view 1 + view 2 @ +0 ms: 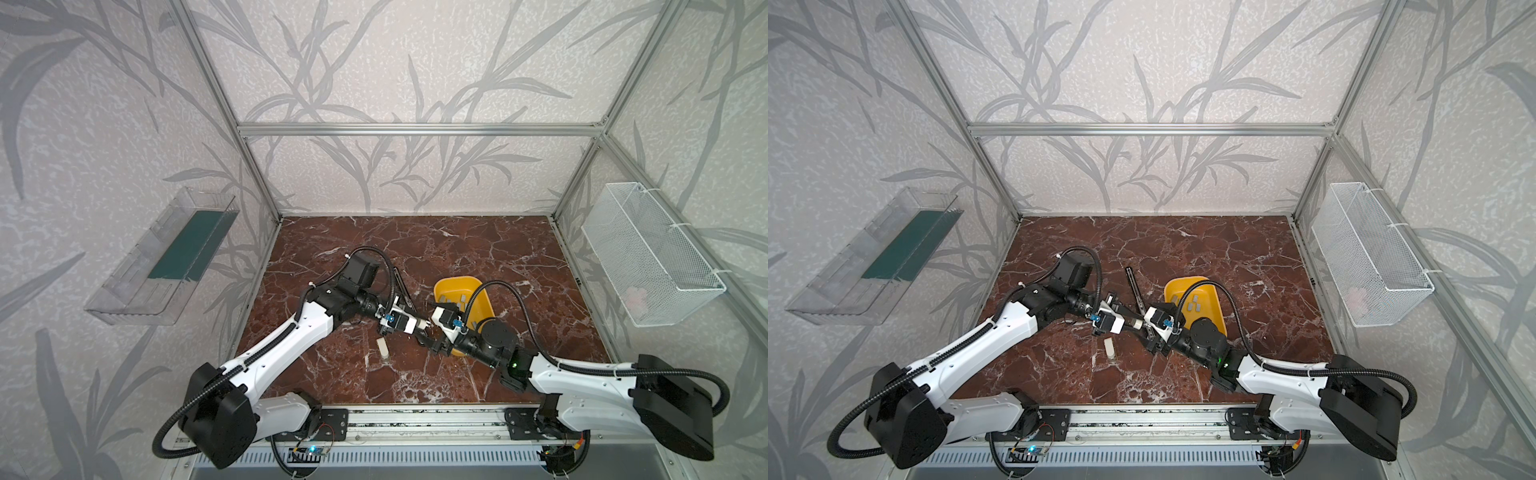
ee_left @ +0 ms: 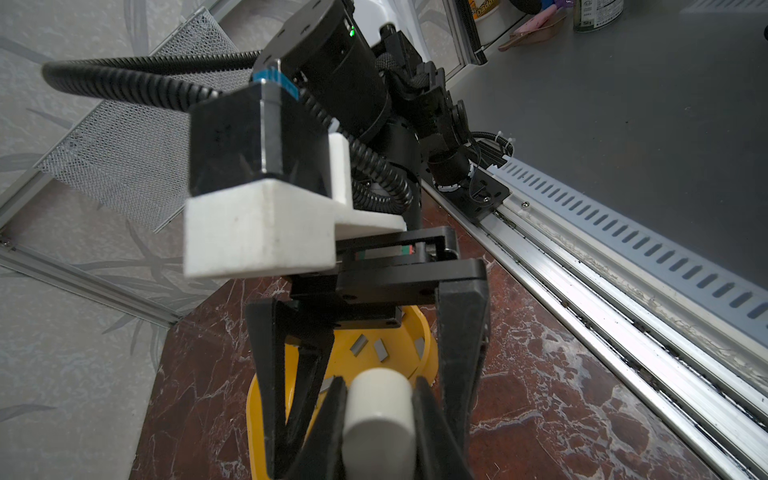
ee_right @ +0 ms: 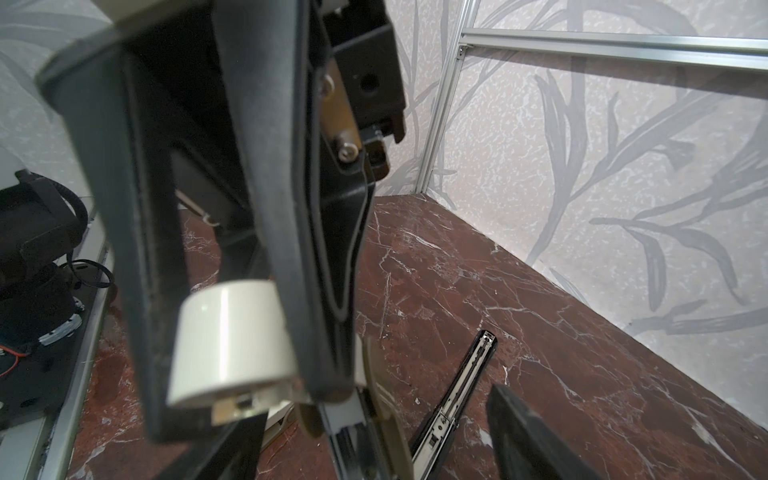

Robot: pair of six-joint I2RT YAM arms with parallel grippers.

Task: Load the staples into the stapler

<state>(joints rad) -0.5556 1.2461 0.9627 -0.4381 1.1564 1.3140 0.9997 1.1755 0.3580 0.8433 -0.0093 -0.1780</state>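
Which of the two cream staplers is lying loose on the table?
The lone stapler, lying on the marble table nearer the arm bases, with nothing touching it. The held stapler is clamped between the left gripper jaws.

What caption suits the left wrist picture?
Left pincer clamps a cream stapler, a yellow tray of staples beyond.

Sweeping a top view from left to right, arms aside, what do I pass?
In order: clear wall shelf → cream stapler lying loose → yellow tray → white wire basket.
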